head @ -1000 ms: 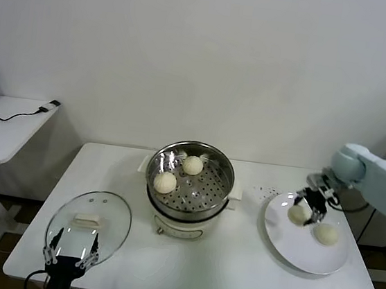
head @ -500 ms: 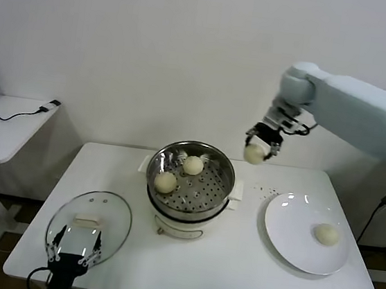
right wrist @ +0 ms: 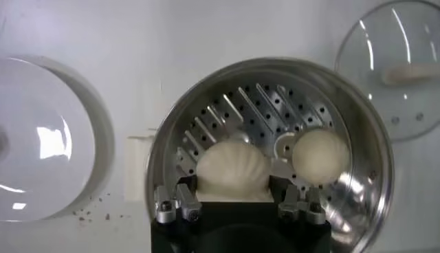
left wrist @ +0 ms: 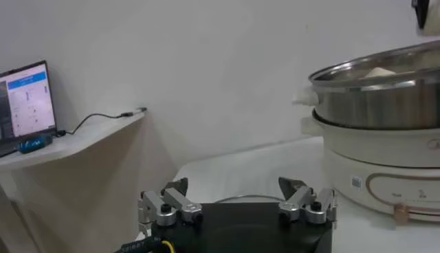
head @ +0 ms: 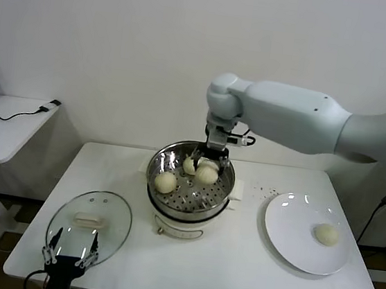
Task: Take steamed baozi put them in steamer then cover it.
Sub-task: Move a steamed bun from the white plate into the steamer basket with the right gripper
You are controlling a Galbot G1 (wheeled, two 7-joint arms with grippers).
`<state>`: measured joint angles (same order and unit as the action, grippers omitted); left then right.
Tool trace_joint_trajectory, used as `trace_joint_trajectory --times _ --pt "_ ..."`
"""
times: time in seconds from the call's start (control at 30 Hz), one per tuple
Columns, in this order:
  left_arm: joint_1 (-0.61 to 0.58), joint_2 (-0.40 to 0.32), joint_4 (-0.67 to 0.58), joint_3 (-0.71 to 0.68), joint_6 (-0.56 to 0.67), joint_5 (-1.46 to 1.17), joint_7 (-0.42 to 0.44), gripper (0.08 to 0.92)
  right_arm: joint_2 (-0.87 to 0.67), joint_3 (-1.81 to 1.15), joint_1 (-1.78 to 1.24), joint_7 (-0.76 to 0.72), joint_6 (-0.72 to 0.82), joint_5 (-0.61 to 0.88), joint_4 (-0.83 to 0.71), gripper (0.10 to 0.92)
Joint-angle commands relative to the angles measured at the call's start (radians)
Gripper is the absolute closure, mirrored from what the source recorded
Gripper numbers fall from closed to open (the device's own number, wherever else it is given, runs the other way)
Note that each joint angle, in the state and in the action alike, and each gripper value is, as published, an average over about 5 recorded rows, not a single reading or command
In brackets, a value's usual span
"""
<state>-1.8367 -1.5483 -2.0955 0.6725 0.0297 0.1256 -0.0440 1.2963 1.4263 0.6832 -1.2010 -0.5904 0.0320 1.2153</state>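
The steel steamer (head: 184, 209) stands on its white cooker base at the table's middle. Two steamed baozi lie in it, one near the left wall (head: 166, 182) and one at the back (head: 190, 165). My right gripper (head: 208, 168) is over the basket, shut on a third baozi (right wrist: 232, 168), still above the rim. One more baozi (head: 326, 234) rests on the white plate (head: 294, 233) at the right. The glass cover (head: 90, 220) lies flat at the front left. My left gripper (head: 69, 252) hangs open over its near edge.
A side desk (head: 6, 130) with a cable and a laptop (left wrist: 27, 103) stands off to the left. The white table (head: 234, 275) has bare room in front of the cooker. The wall is close behind.
My right arm lifted a baozi off the plate, swung it left across the table and brought it over the steamer. The left arm has not moved.
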Motion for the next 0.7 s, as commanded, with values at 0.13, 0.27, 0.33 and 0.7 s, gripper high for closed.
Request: trace_joint_trajectory --times 0.13,0.27,0.33,0.7 --pt "-0.001 -0.002 0.012 0.01 0.0 -0.012 -0.002 0.177 0.065 -0.002 -0.134 0.012 -0.058 -0.095 0.023 0.338" --pt "-0.001 -0.001 0.018 0.013 0.001 -0.014 -0.003 0.177 0.063 0.001 -0.145 0.016 -0.058 -0.094 0.022 0.338" --pt "0.001 0.0 0.022 0.013 0.002 -0.014 -0.003 0.177 0.063 -0.002 -0.15 0.018 -0.057 -0.093 0.021 0.338" --pt "0.005 0.001 0.028 0.011 0.001 -0.013 -0.003 0.177 0.056 -0.017 -0.154 0.033 -0.048 -0.095 0.021 0.327"
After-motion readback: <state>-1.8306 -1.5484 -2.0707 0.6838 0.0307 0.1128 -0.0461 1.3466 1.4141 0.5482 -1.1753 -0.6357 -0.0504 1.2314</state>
